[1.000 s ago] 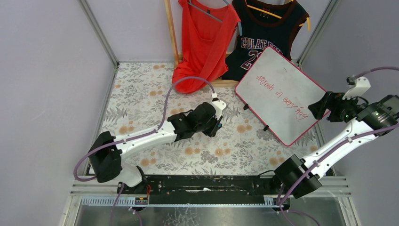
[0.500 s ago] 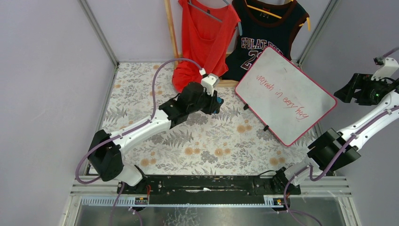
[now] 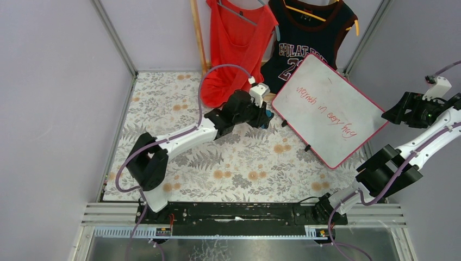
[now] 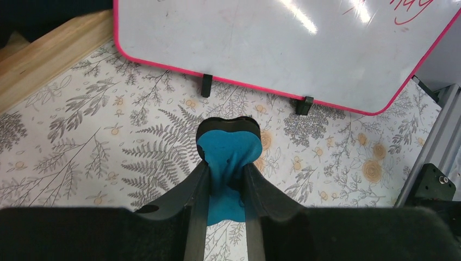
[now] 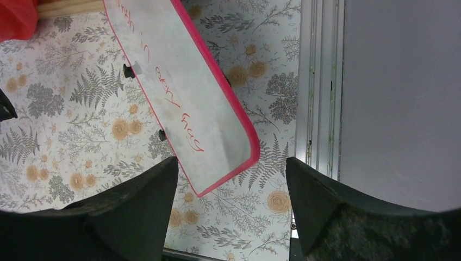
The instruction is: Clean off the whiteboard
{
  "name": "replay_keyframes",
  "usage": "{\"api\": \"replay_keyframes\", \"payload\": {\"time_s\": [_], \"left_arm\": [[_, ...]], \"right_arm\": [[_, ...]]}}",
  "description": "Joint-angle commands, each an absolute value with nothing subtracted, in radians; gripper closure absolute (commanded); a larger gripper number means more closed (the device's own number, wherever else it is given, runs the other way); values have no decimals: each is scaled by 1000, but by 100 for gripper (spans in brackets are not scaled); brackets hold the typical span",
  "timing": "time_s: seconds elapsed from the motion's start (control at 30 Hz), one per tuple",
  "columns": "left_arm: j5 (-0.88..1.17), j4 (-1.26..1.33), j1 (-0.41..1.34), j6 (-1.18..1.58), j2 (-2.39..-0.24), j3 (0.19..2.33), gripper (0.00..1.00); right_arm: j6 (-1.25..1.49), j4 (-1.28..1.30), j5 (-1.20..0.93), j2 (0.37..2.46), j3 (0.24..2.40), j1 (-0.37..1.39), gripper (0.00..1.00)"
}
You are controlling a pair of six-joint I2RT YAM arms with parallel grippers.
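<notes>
Overhead view: the whiteboard (image 3: 329,109), large, white, with a thin pink-red frame, stands tilted on the far right part of the floral-print tabletop (image 3: 179,130). Red handwriting runs across its face. Behind it a red sleeveless top (image 3: 236,43) and a black basketball jersey (image 3: 304,38) hang by a wooden rack (image 3: 198,38). The left gripper (image 3: 265,117) is just beside the board's left edge.

Left wrist view alone shows the grip: the fingers are clamped on a soft blue eraser pad (image 4: 228,147), over the print and short of the board's lower edge. Two small black feet (image 4: 205,84) show under that edge.

Right wrist view alone: the right gripper (image 5: 231,160) has its jaws wide apart with nothing between them, and the board's corner lies below. A grey metal rail (image 5: 315,81) runs along the right. Overhead places this gripper at the board's right corner, its fingertips overlapping it.
</notes>
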State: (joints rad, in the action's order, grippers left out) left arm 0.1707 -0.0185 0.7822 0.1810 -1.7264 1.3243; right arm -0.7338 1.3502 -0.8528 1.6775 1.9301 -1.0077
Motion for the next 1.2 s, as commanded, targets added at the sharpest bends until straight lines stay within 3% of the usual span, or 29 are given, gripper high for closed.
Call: {"api": "replay_keyframes", "payload": {"time_s": [0.0,1.17], "left_arm": [[226,91,773,184,-1771,1391,100],[258,50,795,185,-1871,1471,100]], "right_arm": [[-712,1266,-857,1684,1879,-1011,22],[-872,1237,-987,1804,1711,-1010,33]]}}
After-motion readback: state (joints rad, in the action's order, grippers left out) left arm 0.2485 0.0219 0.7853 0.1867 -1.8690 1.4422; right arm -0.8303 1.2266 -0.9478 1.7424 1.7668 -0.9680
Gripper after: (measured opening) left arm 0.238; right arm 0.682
